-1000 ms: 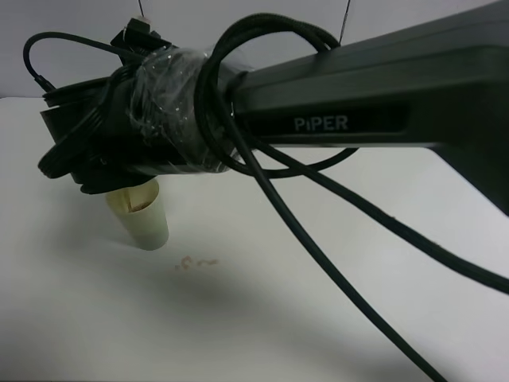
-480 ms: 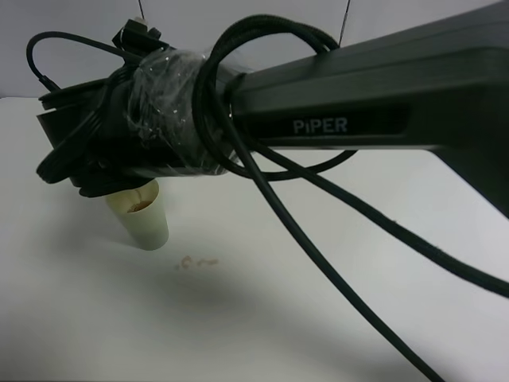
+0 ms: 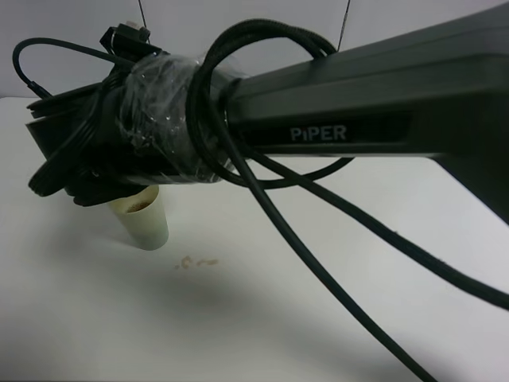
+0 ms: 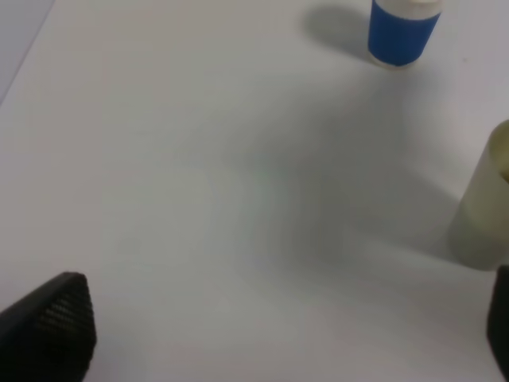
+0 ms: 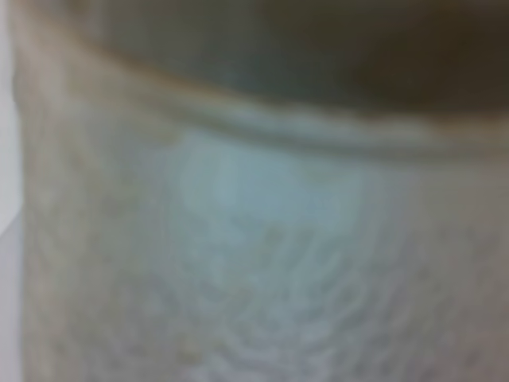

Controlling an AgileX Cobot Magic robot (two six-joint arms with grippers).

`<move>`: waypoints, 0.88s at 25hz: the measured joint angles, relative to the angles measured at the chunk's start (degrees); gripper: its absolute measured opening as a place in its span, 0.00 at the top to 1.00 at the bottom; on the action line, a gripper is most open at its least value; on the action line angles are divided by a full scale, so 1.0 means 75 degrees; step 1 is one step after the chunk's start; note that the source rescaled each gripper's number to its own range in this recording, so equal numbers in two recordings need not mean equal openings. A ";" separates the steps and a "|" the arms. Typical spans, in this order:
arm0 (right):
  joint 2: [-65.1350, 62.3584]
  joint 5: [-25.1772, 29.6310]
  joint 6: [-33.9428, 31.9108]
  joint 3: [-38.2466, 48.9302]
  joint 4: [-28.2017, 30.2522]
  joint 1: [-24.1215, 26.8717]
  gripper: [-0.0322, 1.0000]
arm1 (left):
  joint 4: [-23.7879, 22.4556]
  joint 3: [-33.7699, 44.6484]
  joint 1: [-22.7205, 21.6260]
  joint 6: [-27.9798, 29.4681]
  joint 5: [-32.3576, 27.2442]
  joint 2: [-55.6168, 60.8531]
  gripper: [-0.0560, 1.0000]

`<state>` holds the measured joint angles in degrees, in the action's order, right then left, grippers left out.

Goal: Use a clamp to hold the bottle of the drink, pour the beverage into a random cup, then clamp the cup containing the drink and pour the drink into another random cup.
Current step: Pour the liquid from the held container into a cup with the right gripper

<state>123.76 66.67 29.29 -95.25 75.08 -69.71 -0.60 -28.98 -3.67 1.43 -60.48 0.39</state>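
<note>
A cream paper cup (image 3: pixel 144 218) stands on the white table with brown drink in it. My right arm reaches across the exterior high view, and its gripper (image 3: pixel 70 181) hangs tilted just above that cup's rim. The right wrist view is filled by the blurred wall of a second cup (image 5: pixel 254 239), held in the gripper; its fingers are hidden. The left wrist view shows the blue and white bottle (image 4: pixel 404 32) standing upright and a cream cup (image 4: pixel 485 205) at the frame's edge. My left gripper (image 4: pixel 274 322) is open and empty over bare table.
A small brown spill (image 3: pixel 196 261) lies on the table just right of the standing cup. The right arm (image 3: pixel 358 119) and its black cables (image 3: pixel 318 255) block much of the exterior high view. A wall runs behind the table.
My right wrist has shifted a little over the standing cup. The cup and the spill have not moved.
</note>
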 joint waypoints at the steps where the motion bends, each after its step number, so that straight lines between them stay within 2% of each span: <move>1: 0.0000 0.0000 0.0017 0.0000 0.0086 -0.0021 0.97 | 0.0000 0.0000 0.0000 0.0000 0.0000 0.0000 0.00; 22: 0.0000 0.0102 0.0031 -0.0006 0.0824 -0.0507 0.97 | 0.0000 0.0000 0.0000 0.0000 0.0000 0.0000 0.00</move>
<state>123.76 67.43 29.52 -95.29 81.25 -73.51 -0.60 -28.98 -3.67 1.43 -60.48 0.39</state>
